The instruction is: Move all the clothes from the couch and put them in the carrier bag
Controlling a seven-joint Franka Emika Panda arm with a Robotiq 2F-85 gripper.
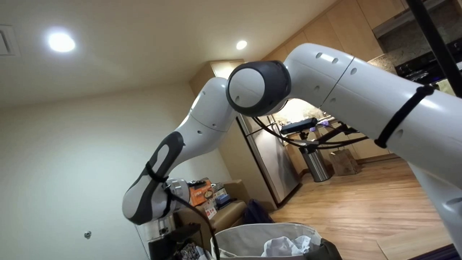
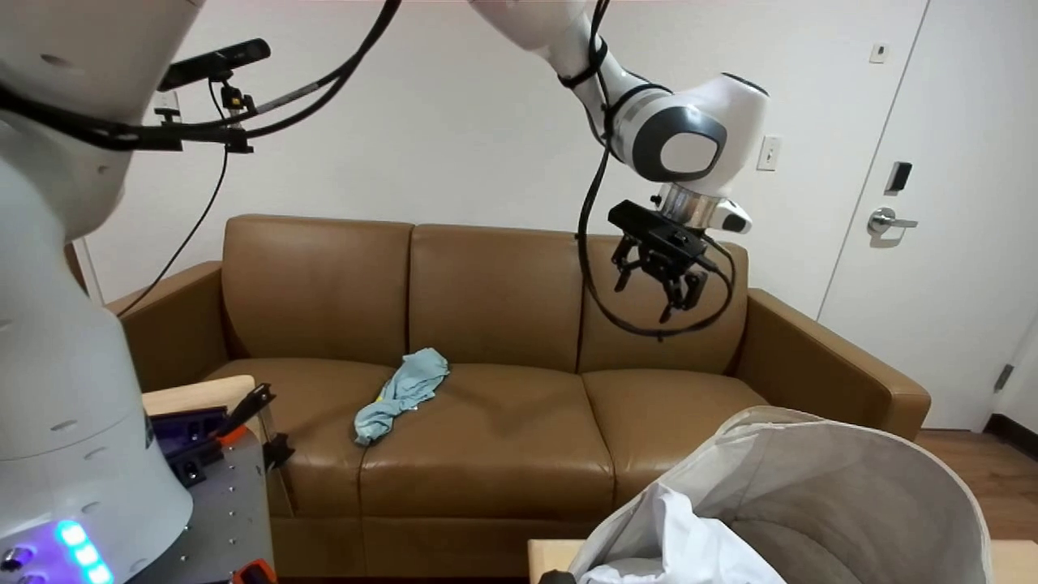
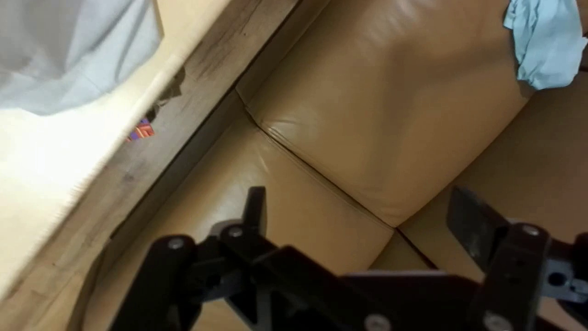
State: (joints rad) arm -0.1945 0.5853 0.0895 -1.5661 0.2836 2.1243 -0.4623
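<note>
In an exterior view the gripper (image 2: 645, 299) hangs at three o'clock, in front of the couch (image 2: 503, 442), jaws spread, nothing between them. A cable (image 2: 582, 239) droops past it in a loop. A blue cloth (image 2: 405, 391) lies on the couch, eight o'clock from the gripper; the bag (image 2: 868, 487) gapes at five, a white cloth (image 2: 689, 543) bunched inside its eight o'clock side. Step in hand, as judged: reaching for the blue cloth, the one garment seen on the couch. Best done by setting the jaws across its narrow run, over a raised fold — the couch ought to give, so a light press should serve.

Wrist view: jaws wide, couch showing between them. The blue cloth at two o'clock, cut off by the frame; bag at ten, apparently on a table (image 3: 59, 161) whose edge slants past the couch. Swing toward two looks roomy; the return should clear that edge.

In an exterior view the arm (image 1: 209, 119) bends down to seven o'clock, fingertips out of frame. Bag mouth at six, white cloth inside. A high carry over the rim seems wise, cable kept off it.
</note>
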